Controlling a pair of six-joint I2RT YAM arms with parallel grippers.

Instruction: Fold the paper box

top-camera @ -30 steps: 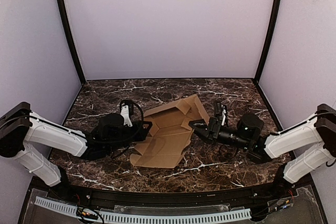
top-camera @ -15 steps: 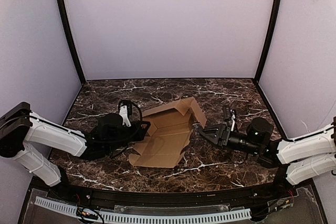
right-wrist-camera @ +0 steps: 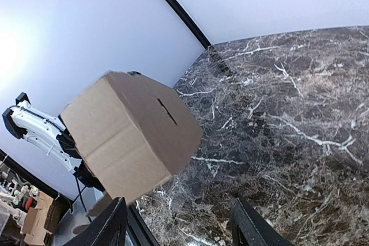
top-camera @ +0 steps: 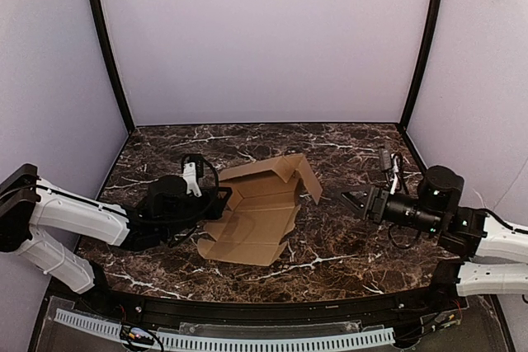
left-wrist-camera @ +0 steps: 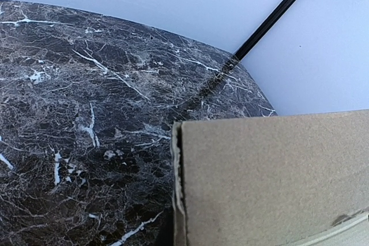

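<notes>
The paper box (top-camera: 260,208) is a brown cardboard sheet held part folded above mid-table, its far right flap (top-camera: 307,174) standing up. My left gripper (top-camera: 219,201) is at the sheet's left edge and shut on it. In the left wrist view, cardboard (left-wrist-camera: 271,182) fills the lower right and hides the fingers. My right gripper (top-camera: 353,200) hangs open to the right of the box, apart from it. The right wrist view shows its two black fingertips (right-wrist-camera: 112,226) spread wide, with the slotted flap (right-wrist-camera: 132,131) ahead of them.
The dark marble table (top-camera: 355,150) is bounded by lilac walls and black corner posts (top-camera: 419,47). A white perforated rail (top-camera: 247,340) runs along the near edge. My left arm (right-wrist-camera: 34,128) shows behind the box in the right wrist view.
My right gripper drew back to the right from the box's right side, still open. The box and my left gripper shifted slightly left.
</notes>
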